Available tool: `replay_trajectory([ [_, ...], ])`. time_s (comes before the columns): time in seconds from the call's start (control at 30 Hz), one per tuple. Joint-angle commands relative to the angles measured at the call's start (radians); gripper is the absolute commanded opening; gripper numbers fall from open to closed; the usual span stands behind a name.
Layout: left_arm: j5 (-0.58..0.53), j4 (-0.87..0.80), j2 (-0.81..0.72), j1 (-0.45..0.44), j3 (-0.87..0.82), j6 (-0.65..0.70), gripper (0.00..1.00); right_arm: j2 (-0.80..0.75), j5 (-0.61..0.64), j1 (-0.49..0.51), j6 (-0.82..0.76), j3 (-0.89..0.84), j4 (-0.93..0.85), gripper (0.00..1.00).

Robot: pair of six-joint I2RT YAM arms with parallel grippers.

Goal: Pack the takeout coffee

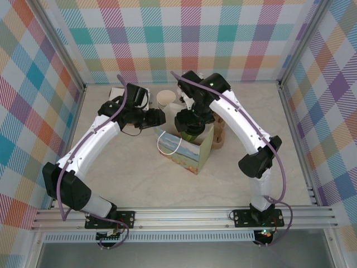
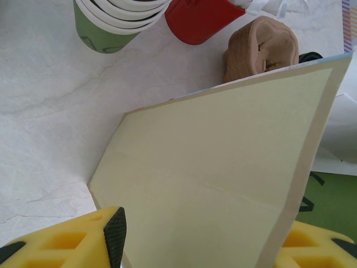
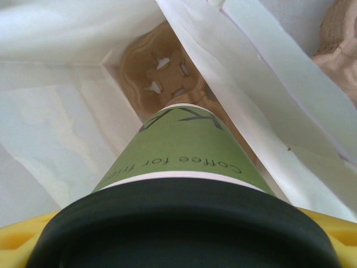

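The takeout coffee [image 3: 178, 151], a green paper cup with a black lid [image 3: 184, 223], hangs inside the open paper bag [image 1: 187, 152]. My right gripper [image 1: 192, 120] is shut on it just under the lid, with yellow fingers [image 3: 22, 243] on either side. Below the cup, a brown pulp cup carrier [image 3: 162, 72] lies on the bag's floor. My left gripper [image 2: 201, 245] is on the bag's left side and spans its cream side panel [image 2: 223, 167], one black pad [image 2: 114, 231] at each edge. Past that panel's right edge a patch of the green cup [image 2: 329, 206] shows.
Behind the bag stand a stack of lidless green cups [image 2: 111, 22], a red holder [image 2: 201, 19] and another brown pulp carrier [image 2: 259, 47]. That carrier [image 1: 218, 137] is right of the bag. Plaid walls close in the table's back and sides.
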Motion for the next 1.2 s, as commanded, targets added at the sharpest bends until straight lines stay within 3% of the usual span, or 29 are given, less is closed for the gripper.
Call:
replay_trajectory([
  [0.0, -0.012, -0.008, -0.018, 0.01, -0.003, 0.022, 0.53, -0.001, -0.021, 0.003, -0.029, -0.027, -0.178, 0.78],
  [0.83, -0.037, -0.049, -0.016, 0.014, 0.045, 0.038, 0.53, -0.015, -0.097, 0.081, -0.049, -0.104, -0.178, 0.78],
  [1.17, -0.027, -0.06, -0.008, 0.014, 0.046, 0.042, 0.53, -0.001, 0.025, 0.101, -0.108, -0.099, -0.179, 0.78],
])
